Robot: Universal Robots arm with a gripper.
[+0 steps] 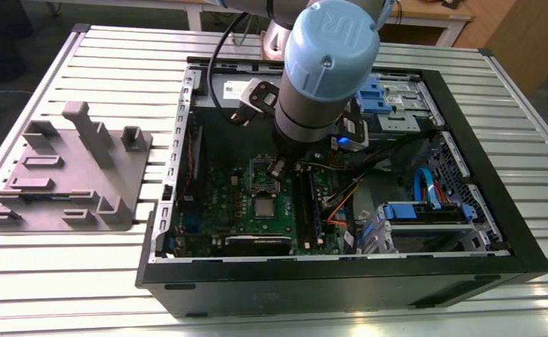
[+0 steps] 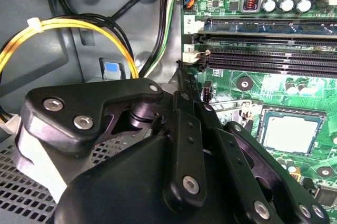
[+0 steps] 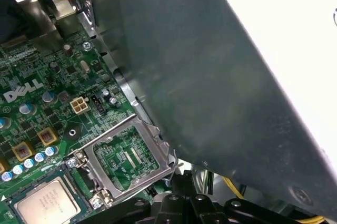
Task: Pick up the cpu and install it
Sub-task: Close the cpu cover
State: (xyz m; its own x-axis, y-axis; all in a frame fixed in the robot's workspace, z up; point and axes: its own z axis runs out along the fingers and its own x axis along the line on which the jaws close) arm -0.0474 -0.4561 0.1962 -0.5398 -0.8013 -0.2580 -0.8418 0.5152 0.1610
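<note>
silvery cpu (image 1: 265, 206) already seated in socket on green motherboard (image 1: 220, 203), retention frame (image 3: 126, 156) beside it flipped open; hand (image 1: 277, 168) just above board, jaws shut, empty; clamping left

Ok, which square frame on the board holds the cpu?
The socket beside the capacitor row holds the cpu; the hinged metal frame shows only bare board.
</note>
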